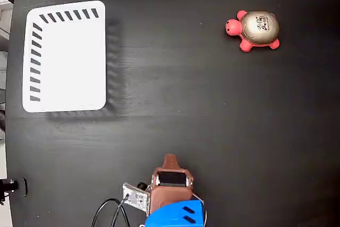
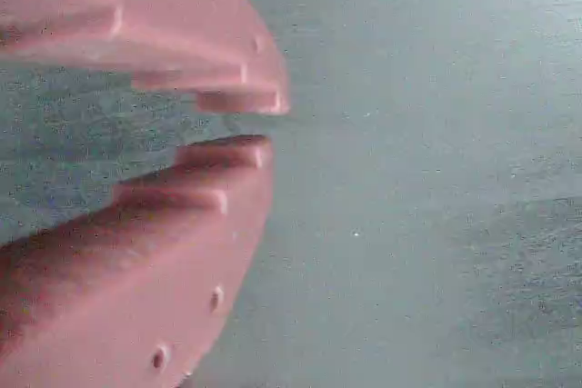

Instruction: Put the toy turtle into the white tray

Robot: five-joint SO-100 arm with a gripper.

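the small squishy toy turtle point(image 1: 255, 29), red-pink legs under a glossy beige-gold shell, is lying on the black bench point(image 1: 212, 120) well right of the white rectangular plastic tray point(image 1: 66, 57). it is probably soft, light and slippery-domed; gripping across its sides looks best. the reddish hand point(image 2: 259, 124) is showing a narrow gap, holding nothing.

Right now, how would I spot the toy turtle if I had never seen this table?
In the fixed view, start at the big white tray at upper left, then look straight across the dark table to the upper right. The toy turtle sits alone there: red-pink head and legs, glossy beige-gold shell.
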